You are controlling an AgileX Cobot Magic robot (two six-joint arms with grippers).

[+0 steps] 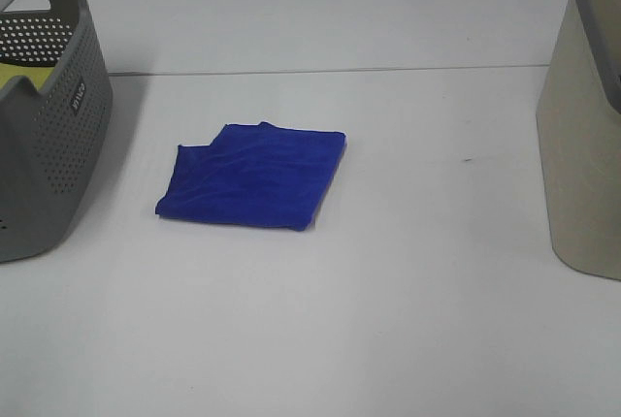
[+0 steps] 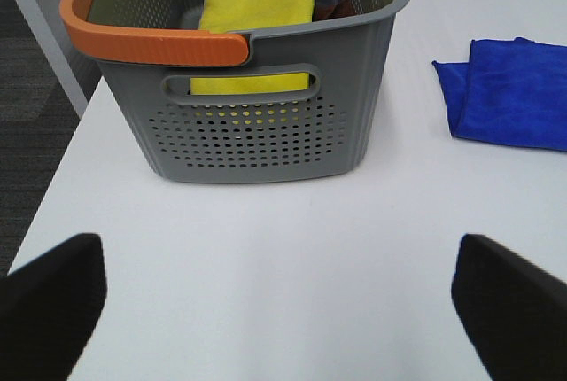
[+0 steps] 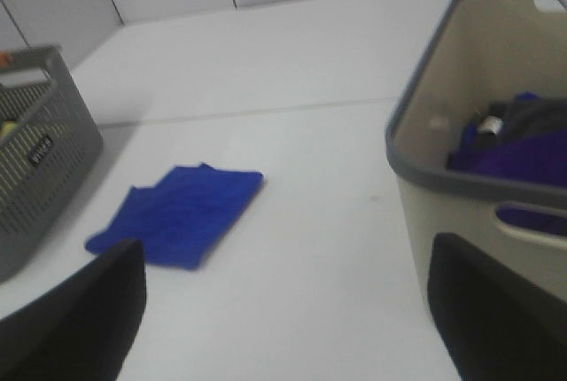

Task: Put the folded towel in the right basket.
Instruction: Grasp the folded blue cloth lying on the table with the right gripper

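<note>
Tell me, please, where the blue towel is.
In the exterior high view, the folded blue cloth towel lies on the white table, left of centre, nearer the grey perforated basket than the beige basket.

Exterior high: elevated, angled down over table (image 1: 408, 320). Left wrist: low, near grey basket (image 2: 266, 142). Right wrist: low, beside beige basket (image 3: 423, 167). All three share blue towel (image 1: 254, 176).

Folded blue towel (image 1: 250, 176) lies flat (edges slightly uneven), well apart from the beige basket (image 1: 582, 165).
</note>
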